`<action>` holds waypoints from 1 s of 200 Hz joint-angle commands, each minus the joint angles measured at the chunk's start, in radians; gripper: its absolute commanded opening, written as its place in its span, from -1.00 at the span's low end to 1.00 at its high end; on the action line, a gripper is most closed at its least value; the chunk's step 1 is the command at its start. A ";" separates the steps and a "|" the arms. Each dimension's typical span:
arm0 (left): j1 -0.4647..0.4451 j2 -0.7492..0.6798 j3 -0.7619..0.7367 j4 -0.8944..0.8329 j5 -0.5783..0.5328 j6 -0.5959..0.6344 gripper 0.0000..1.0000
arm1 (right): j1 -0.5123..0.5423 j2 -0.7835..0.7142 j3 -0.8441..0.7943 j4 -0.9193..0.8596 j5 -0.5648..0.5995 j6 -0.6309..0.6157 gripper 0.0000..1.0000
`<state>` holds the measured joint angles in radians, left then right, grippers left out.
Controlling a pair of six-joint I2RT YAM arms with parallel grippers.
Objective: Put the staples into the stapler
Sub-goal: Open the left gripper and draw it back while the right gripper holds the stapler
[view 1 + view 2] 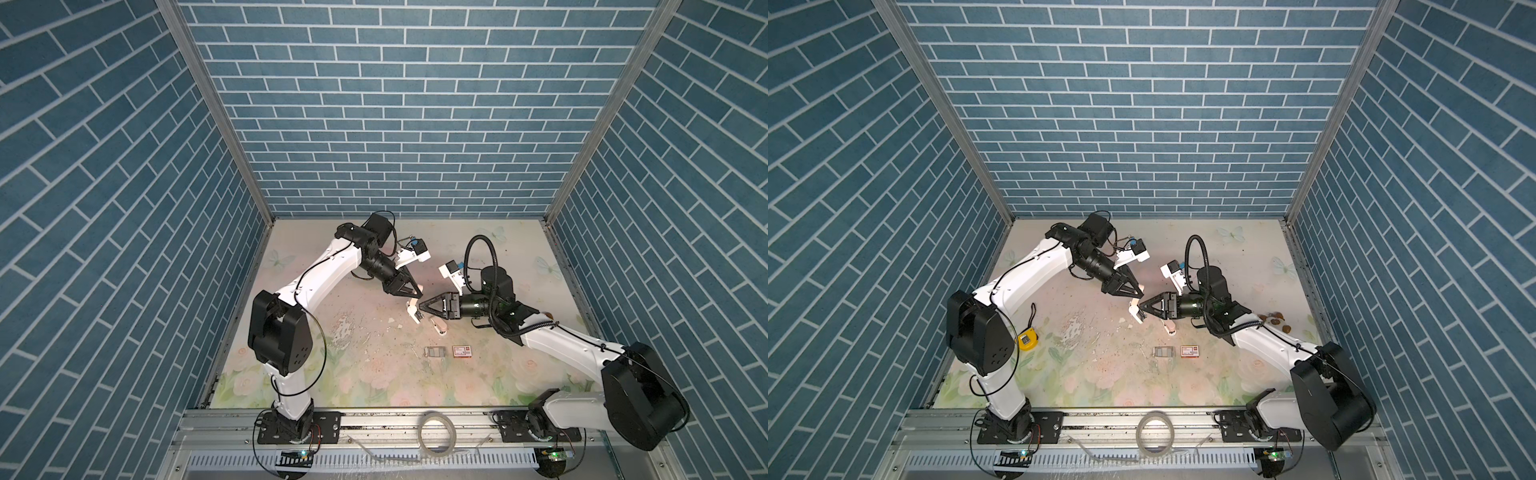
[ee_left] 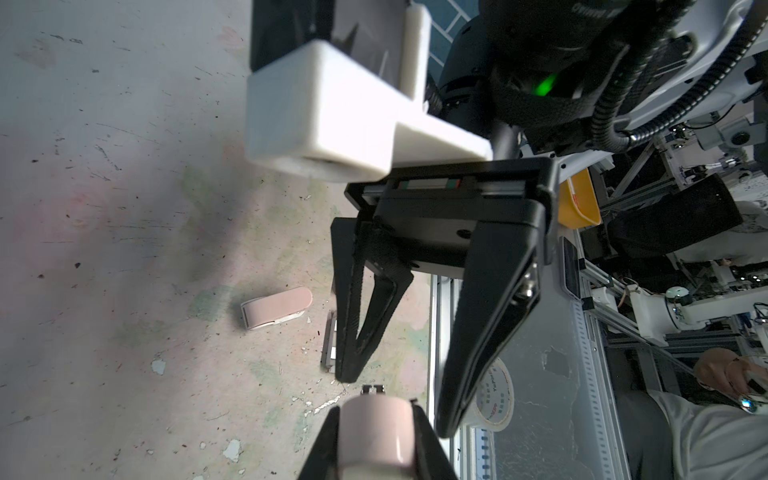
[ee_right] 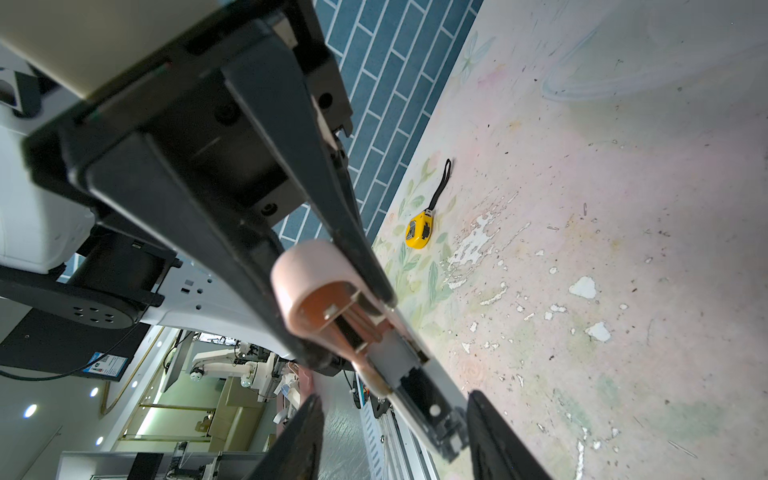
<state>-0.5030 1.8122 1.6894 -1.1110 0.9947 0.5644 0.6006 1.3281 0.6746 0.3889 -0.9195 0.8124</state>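
The pink-and-white stapler (image 3: 324,291) hangs in the air, swung open, with its dark magazine channel (image 3: 419,390) showing. My left gripper (image 2: 374,415) is shut on its pink body (image 2: 376,436). In both top views the left gripper (image 1: 417,293) (image 1: 1139,294) holds it above the table's middle, the white part (image 1: 412,311) drooping. My right gripper (image 3: 399,440) (image 1: 420,308) is open, one finger on each side of the stapler's lower end. The staples (image 1: 435,352) (image 1: 1163,352), a small grey block, lie on the table toward the front.
A red-and-white box (image 1: 462,351) lies right of the staples. Another pink-and-white piece (image 1: 438,326) (image 2: 276,307) lies on the table below the right gripper. A yellow tape measure (image 1: 1026,338) sits by the left wall, brown lumps (image 1: 1275,320) at the right, a tape roll (image 1: 436,432) on the front rail.
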 commanded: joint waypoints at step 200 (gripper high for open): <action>0.032 0.100 0.128 -0.167 0.191 0.060 -0.91 | 0.066 0.134 0.023 0.272 -0.041 0.106 -0.13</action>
<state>-0.4793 1.8984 1.7905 -1.2289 1.1282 0.6064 0.6567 1.4452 0.7078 0.5911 -0.9482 0.8799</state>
